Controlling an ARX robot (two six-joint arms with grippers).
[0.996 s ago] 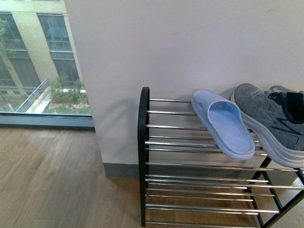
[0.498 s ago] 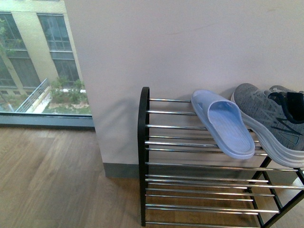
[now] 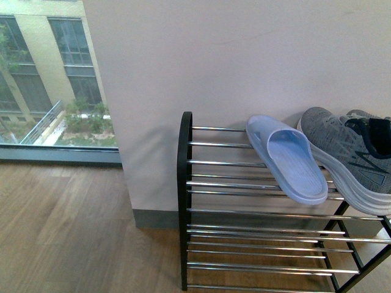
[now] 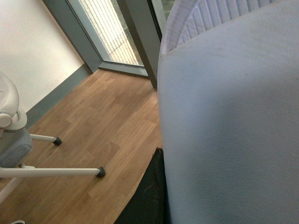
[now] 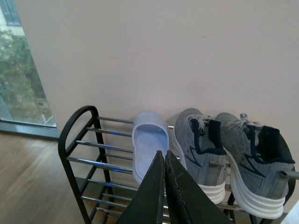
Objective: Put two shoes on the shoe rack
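The shoe rack (image 3: pixel 256 210) stands against a pale wall (image 3: pixel 232 55), its black looped side end at the left and three tiers of shiny chrome bars running across. On its top tier lies a pale blue slide (image 3: pixel 286 157), an open-toe moulded sandal with a ribbed footbed, set at a slant with its strap end toward the wall. Just beside it sits a grey knit sneaker (image 3: pixel 345 155) with a thick white sole, a dark collar and a dark line pattern on its side; the right wrist view shows a second matching sneaker (image 5: pixel 254 163) next to the first, both heels facing outward. No readable brand name or writing shows on any shoe. The right gripper (image 5: pixel 164 186) shows as two dark fingers pressed together with nothing between them, held in front of the rack. The left wrist view is mostly filled by a second pale blue slide (image 4: pixel 229 116), very close to the camera, above a wood floor (image 4: pixel 93 140); the left gripper's jaws are hidden behind it, so its grasp cannot be told.
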